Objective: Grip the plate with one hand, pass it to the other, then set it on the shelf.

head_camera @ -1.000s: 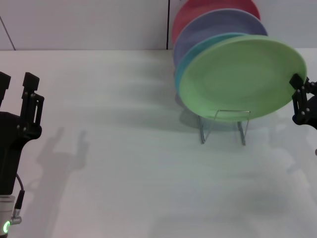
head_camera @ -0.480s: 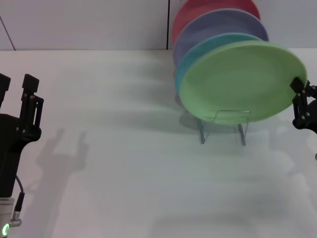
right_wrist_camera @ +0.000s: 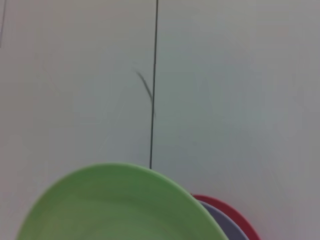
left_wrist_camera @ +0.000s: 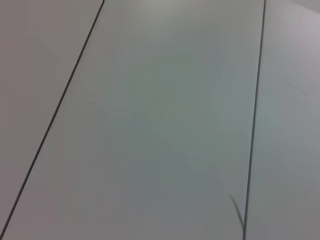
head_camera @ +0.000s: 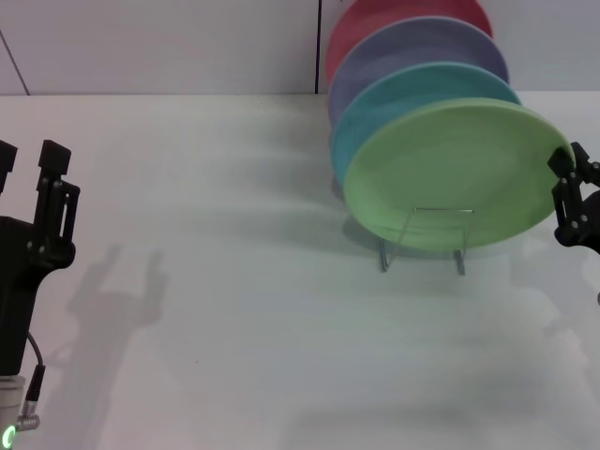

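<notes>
Plate point(head_camera: 450, 173) sits frontmost in the wire rack point(head_camera: 424, 242), at two o'clock on the table point(head_camera: 234, 281). Right claw point(head_camera: 568, 187) pinches its three-o'clock rim; only letting go seems left. Left claw point(head_camera: 28, 187), parked at nine o'clock, gapes empty.

A white table point(head_camera: 234, 309) carries the wire shelf point(head_camera: 422, 239) of plates.

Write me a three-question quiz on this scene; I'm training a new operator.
1. True or false: the green plate lies flat on the table.
2. Which hand is at the green plate's rim?
3. Count the plates at the rack, back to front.

Key:
1. False; it leans at the front of the rack.
2. The right hand; the left hand is far off.
3. Four: red, lavender, turquoise, green.
</notes>
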